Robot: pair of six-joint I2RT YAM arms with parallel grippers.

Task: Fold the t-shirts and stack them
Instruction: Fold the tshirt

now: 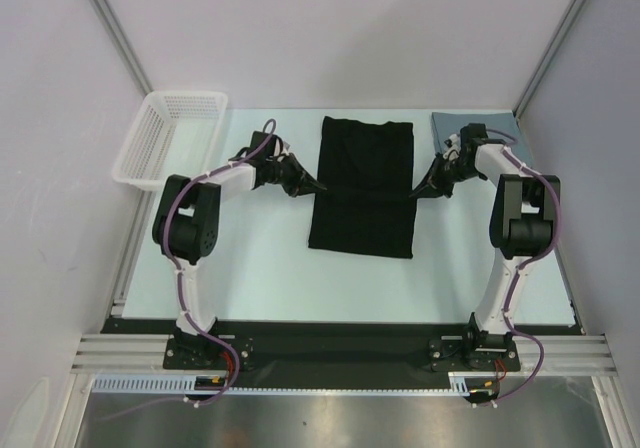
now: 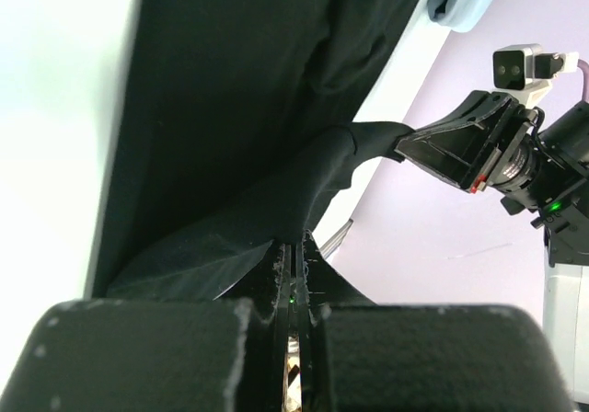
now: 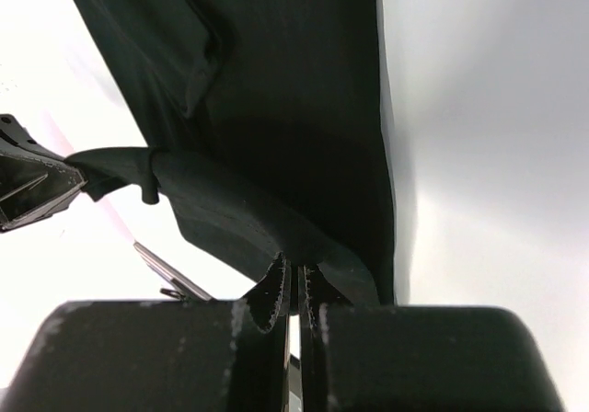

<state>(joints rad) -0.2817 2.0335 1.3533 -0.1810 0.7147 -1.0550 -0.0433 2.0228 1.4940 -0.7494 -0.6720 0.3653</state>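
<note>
Evidently the work is at an early stage: one fold is under way and nothing is stacked yet. Both claws are pressed together on cloth. The left claw (image 2: pixel 294 279) has its fingers clamped on the left side edge of the large plain black cloth t-shirt (image 1: pixel 362 193), and the right claw (image 3: pixel 296 281) is clamped on the opposite edge, about level with it. Between the two pinches the cloth is drawn up off the surface into a taut ridge, while the rest of the shirt lies flat on the pale green table top (image 1: pixel 250 268). The shirt shows as a narrow rectangle in the middle of the table, so I judge its sleeves are already turned in and the claws are set to double it crosswise. Further out, the slate grey-blue cloth t-shirt (image 1: pixel 447 125) lies at the far right corner behind the right arm, well apart from the black one and too hidden to tell how it is folded; stacking the two remains to be done. A white plastic mesh basket (image 1: pixel 170 138) stands at the far left edge, apart from both shirts
</note>
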